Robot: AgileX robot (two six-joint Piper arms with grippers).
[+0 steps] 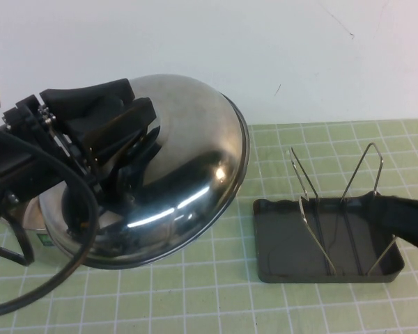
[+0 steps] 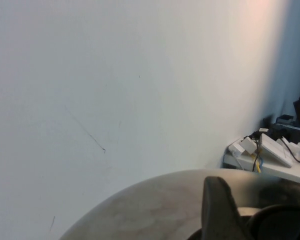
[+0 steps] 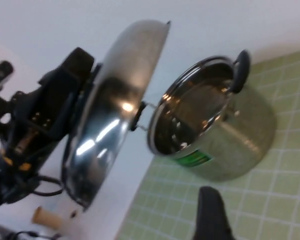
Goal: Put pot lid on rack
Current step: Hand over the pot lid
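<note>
I've got the pot lid (image 1: pixel 188 167) up in the air on the left gripper (image 1: pixel 115 142), fingers pinched on the black knob at its centre. The lid is tilted, dome toward the overhead camera, over the steel pot (image 3: pixel 215 135), which sits open on the green grid mat (image 1: pixel 279 306) with its green label (image 3: pixel 192 160) showing.

The rack (image 1: pixel 331 247) is off to the right of the lid, clear of it, wire loops (image 1: pixel 362 181) upright in the dark tray. The lid is not on it yet.

The right gripper (image 1: pixel 404 219) sits at the rack's right end, over the tray rim. I can't tell how its fingers stand; only one dark finger (image 3: pixel 210 215) shows in its wrist view.

Risks as I see them:
- A knob pinch on a wide, heavy lid could let it swing or rotate in the grip mid-transfer.
- The lid rim could catch a loop and shove the light tray.
- The right arm is in the way at the rack end, so there's collision risk if I come in from that side.
- If I miss the slot between loops, the lid rolls off onto the mat.
</note>
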